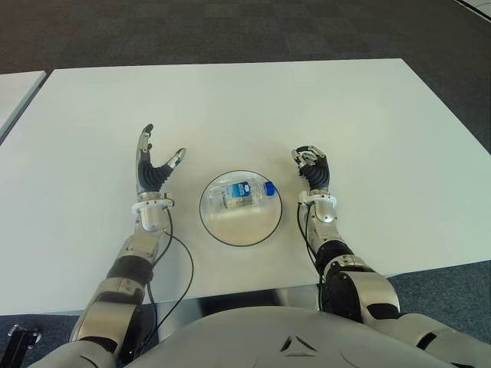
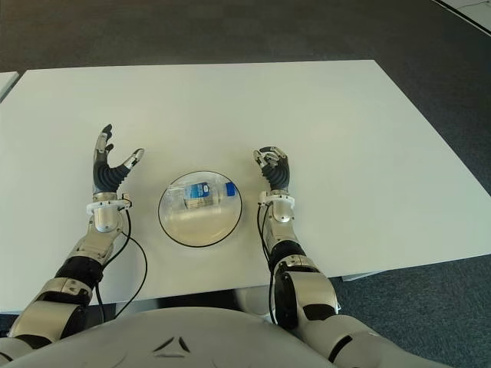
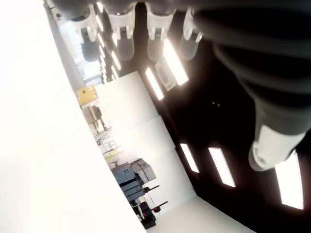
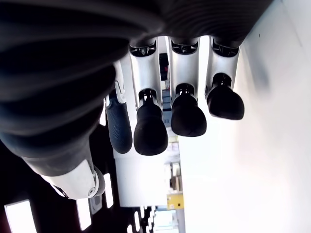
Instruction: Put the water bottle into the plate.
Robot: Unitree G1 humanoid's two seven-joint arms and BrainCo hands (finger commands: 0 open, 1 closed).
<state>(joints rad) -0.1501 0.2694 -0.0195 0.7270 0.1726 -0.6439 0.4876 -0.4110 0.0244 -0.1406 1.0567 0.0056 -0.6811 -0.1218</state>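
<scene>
Bottle (image 1: 244,192) (on its side) in plate (image 1: 229,229), between both robot hands.

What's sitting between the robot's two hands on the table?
A plate with the water bottle lying in it, between left hand and right hand, in both eye views.

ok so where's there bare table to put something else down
The far half of the table beyond both hands is bare, as is the stretch outside the right hand, toward the right edge. The near middle is crowded: the plate holding the water bottle sits between the left hand and the right.
</scene>
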